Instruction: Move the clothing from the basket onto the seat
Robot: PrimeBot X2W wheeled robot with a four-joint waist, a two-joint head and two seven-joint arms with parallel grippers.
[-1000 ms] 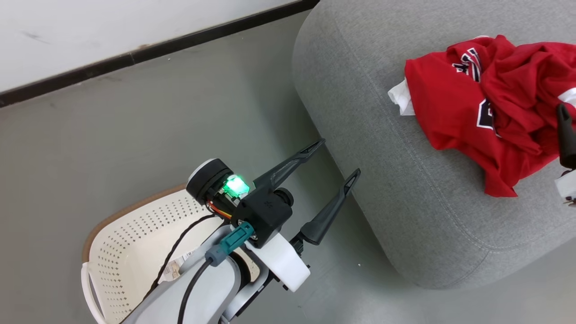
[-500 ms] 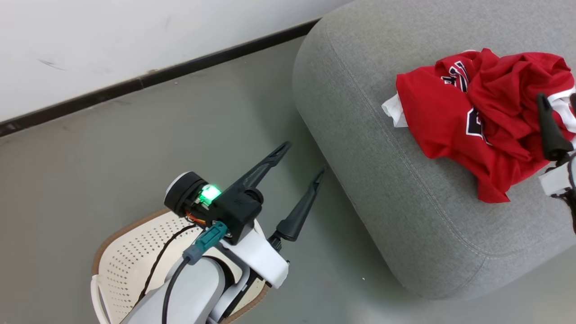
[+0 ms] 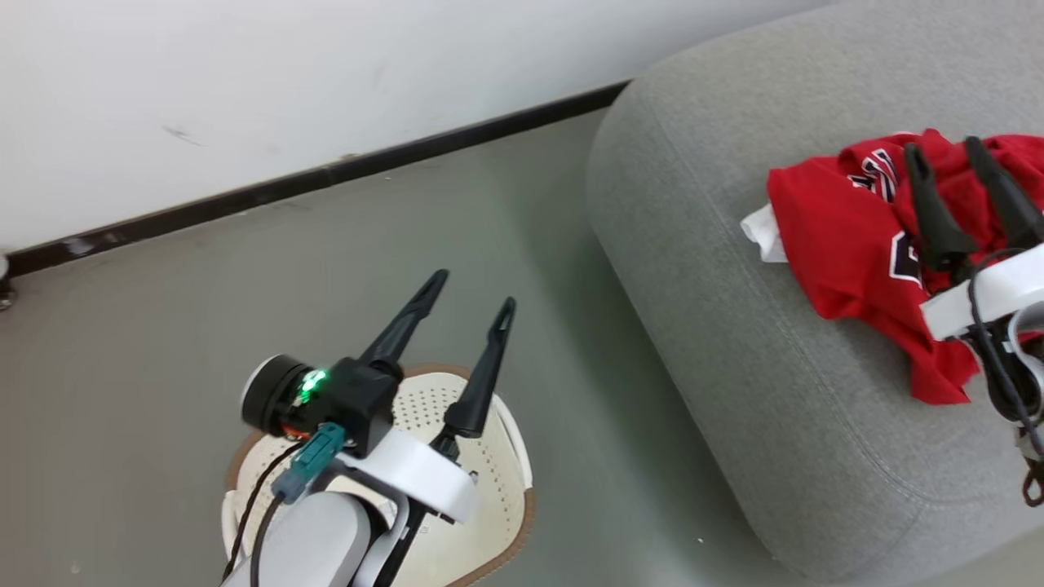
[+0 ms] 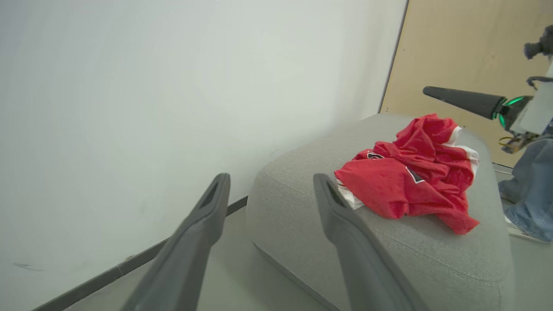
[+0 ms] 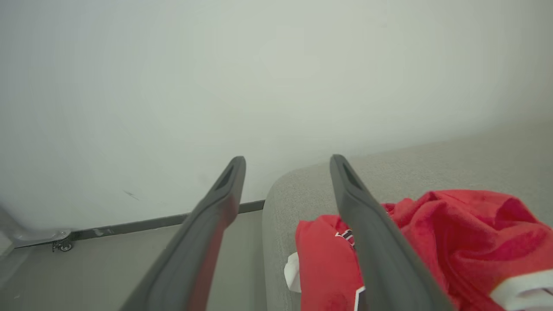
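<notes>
Soft, even white room light.
The seat (image 3: 718, 342) throws a faint, soft-edged shadow on the floor (image 3: 555, 244) beside it. In the head view the seat's weave is crisp; in the wrist views the fingers (image 4: 190, 250) in front of it are blurred, and the wall (image 5: 276, 65) behind it greys toward the corners.

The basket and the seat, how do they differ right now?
The basket is cream perforated plastic with a brown rim; the seat is grey fabric. The basket is far smaller than the seat. The seat bears the red clothing; the basket's visible part holds none. Both stand on the grey floor.
</notes>
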